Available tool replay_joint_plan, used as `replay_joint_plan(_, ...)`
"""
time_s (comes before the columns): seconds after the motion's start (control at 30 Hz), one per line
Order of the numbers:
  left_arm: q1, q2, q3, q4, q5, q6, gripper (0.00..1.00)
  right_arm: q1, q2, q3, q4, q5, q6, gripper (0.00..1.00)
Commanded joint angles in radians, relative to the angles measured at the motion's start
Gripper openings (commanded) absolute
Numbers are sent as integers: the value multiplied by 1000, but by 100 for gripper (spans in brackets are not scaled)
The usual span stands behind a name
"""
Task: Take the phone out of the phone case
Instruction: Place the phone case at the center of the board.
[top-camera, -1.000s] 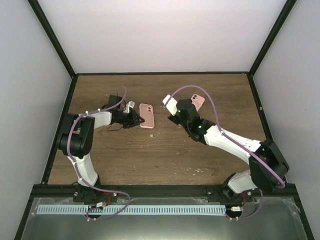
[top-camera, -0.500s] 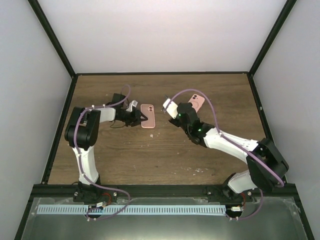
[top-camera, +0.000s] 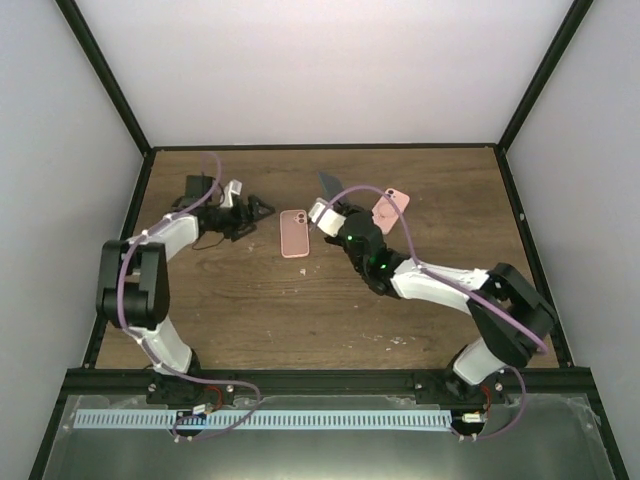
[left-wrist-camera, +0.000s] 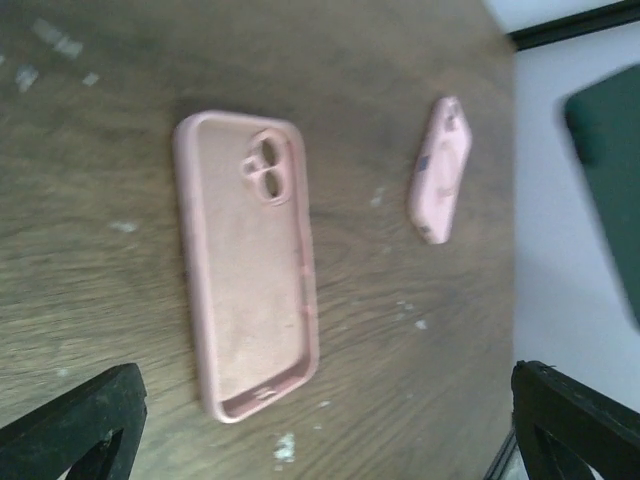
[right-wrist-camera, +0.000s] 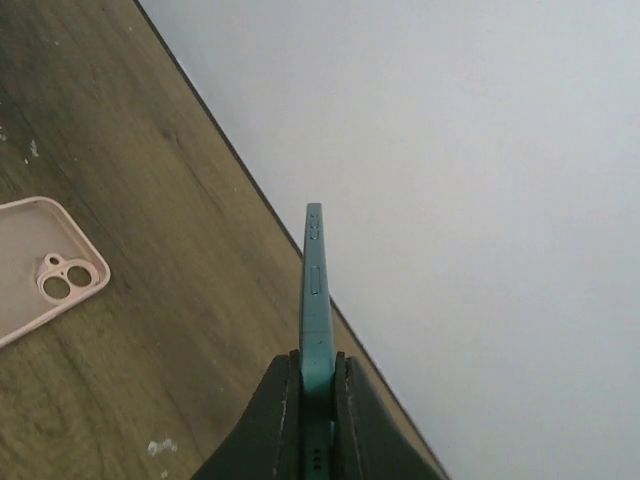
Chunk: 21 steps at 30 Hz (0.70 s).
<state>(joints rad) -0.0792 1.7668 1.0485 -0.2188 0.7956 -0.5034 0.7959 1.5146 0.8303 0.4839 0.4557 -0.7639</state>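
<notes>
The pink phone case (top-camera: 294, 232) lies flat and empty on the table, its inside facing up (left-wrist-camera: 245, 260), and one corner shows in the right wrist view (right-wrist-camera: 40, 280). My right gripper (top-camera: 334, 208) is shut on the dark teal phone (top-camera: 330, 184), which it holds off the table to the right of the case. The phone is seen edge-on (right-wrist-camera: 316, 290) between the fingers (right-wrist-camera: 316, 375). My left gripper (top-camera: 264, 208) stands open to the left of the case with nothing between its fingertips (left-wrist-camera: 80, 420), and its jaws are spread wide (left-wrist-camera: 320, 430).
A second pink phone-shaped object (top-camera: 390, 207) lies on the table right of the held phone (left-wrist-camera: 438, 170). The back wall's black frame (top-camera: 320, 147) runs just behind both grippers. Small white flecks dot the wood (left-wrist-camera: 285, 447).
My left gripper opened and drew back leftwards from the case. My right gripper turned nearly in place, so the teal phone now shows raised beside the case.
</notes>
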Motion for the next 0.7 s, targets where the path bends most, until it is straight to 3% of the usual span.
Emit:
replay_joint_plan(0.0, 5, -134, 13, 7, 58, -25, 100, 51, 62, 12, 328, 82, -211, 1)
replay_joint_plan(0.37, 7, -268, -62, 239, 197, -261, 96, 164, 243, -27, 890, 106, -657, 1)
replay_joint_plan(0.67, 5, -288, -107, 393, 237, -392, 86, 245, 303, -25, 975, 103, -747, 1)
